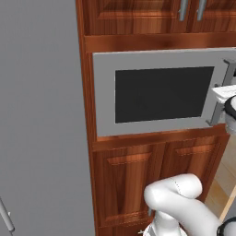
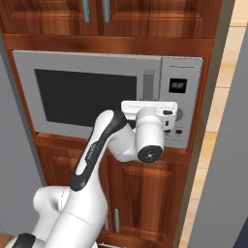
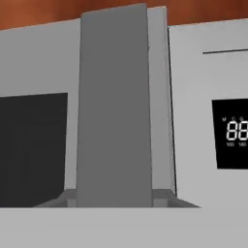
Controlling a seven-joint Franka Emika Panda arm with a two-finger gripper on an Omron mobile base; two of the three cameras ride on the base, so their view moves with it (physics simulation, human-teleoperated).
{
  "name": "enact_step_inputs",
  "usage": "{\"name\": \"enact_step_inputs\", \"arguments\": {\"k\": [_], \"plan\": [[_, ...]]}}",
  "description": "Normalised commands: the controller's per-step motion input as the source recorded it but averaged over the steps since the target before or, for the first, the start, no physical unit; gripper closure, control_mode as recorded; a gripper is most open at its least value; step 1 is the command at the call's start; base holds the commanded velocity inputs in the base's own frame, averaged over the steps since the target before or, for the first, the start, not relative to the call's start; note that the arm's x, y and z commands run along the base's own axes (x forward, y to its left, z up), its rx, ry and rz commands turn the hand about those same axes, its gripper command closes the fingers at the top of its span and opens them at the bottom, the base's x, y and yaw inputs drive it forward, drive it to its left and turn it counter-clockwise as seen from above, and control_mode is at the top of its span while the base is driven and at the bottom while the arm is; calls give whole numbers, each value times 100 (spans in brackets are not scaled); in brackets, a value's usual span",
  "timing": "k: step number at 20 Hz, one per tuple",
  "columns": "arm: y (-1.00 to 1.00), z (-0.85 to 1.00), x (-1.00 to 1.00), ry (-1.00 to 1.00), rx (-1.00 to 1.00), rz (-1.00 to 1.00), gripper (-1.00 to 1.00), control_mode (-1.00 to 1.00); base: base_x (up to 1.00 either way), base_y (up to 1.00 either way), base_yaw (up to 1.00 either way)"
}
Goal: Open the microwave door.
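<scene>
The microwave door is a light-grey panel with a black window, and it sits flush in the wooden cabinet. Its vertical grey bar handle runs along the right edge. My gripper is right at the handle, level with its lower half, pointing into the microwave. The white hand hides the fingers in both base views. In the hand view the handle stands very close and upright, with the door's window to its left. The fingertips appear there at the bottom, one on each side of the handle.
The grey control panel with a lit display sits right of the handle. Reddish-brown cabinet doors stand above and below. A tall grey panel flanks the left; another stands at the right.
</scene>
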Motion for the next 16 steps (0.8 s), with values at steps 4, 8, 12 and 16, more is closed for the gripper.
{"name": "enact_step_inputs", "arguments": {"k": [4,8,12,16], "plan": [[0,0,-94,1,0,18,100,-100,0,0,0],[-4,0,-100,1,0,18,100,-100,0,0,0],[0,0,-100,0,0,14,100,-100,0,0,0],[3,0,-64,0,-2,3,100,-100,0,0,0]]}}
